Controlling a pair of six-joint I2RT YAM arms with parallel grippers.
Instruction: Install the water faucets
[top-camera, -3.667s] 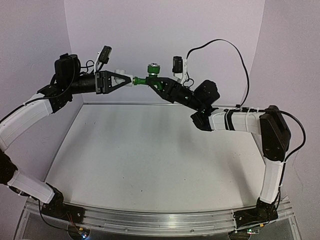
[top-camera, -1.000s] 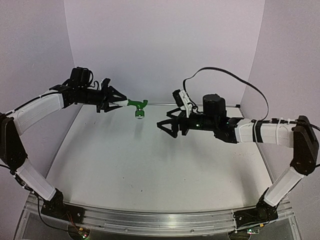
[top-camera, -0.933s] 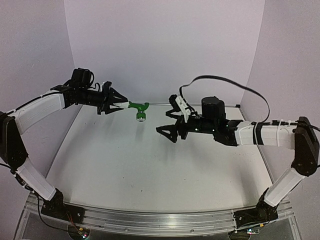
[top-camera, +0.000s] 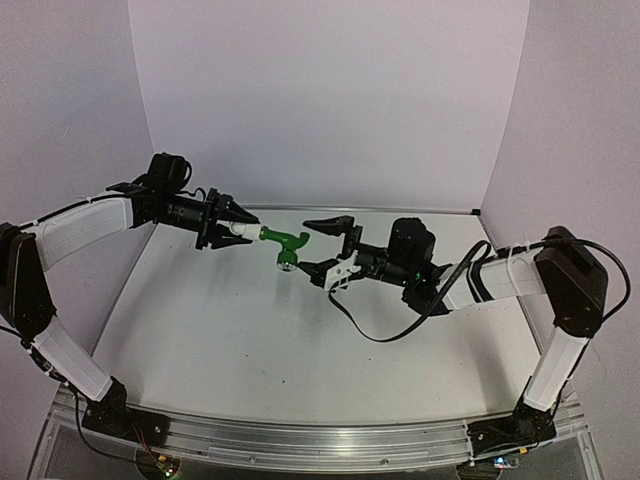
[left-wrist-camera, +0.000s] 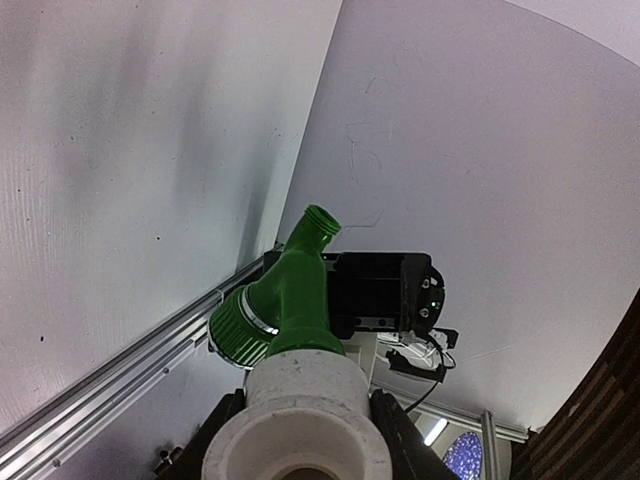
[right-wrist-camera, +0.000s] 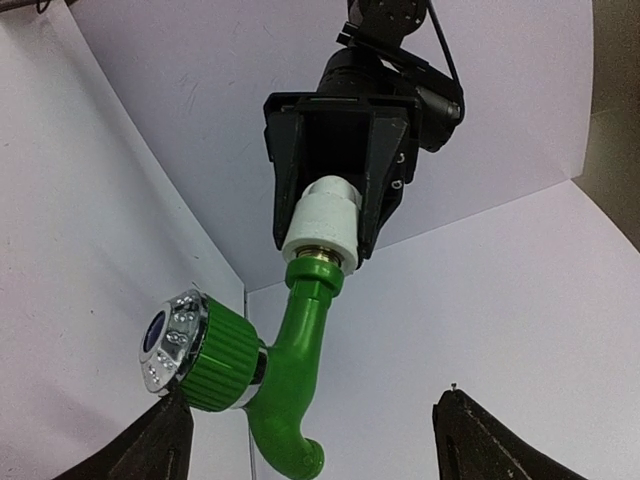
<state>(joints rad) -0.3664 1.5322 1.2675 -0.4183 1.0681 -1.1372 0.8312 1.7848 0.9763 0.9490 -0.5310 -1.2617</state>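
The water faucets hang joined above the back of the table. A green tap (top-camera: 283, 243) with a round knob (right-wrist-camera: 190, 350) is screwed into a white pipe fitting (top-camera: 240, 229). My left gripper (top-camera: 235, 228) is shut on the fitting (left-wrist-camera: 300, 410), and the tap (left-wrist-camera: 290, 295) points away from it. My right gripper (top-camera: 303, 245) is open with the tap's spout end (right-wrist-camera: 295, 380) between its jaws. One of its fingertips (right-wrist-camera: 165, 435) sits just under the knob; I cannot tell if it touches. The other fingertip (right-wrist-camera: 470, 435) stands well clear.
The white table top (top-camera: 250, 340) lies below both arms, with purple walls on three sides. A black cable (top-camera: 375, 335) from the right arm droops above the table. An aluminium rail (top-camera: 300, 435) runs along the near edge.
My right gripper has swung left and rolled over, so its fingers now stand on either side of the tap, a little less wide apart. The left arm and tap moved a little.
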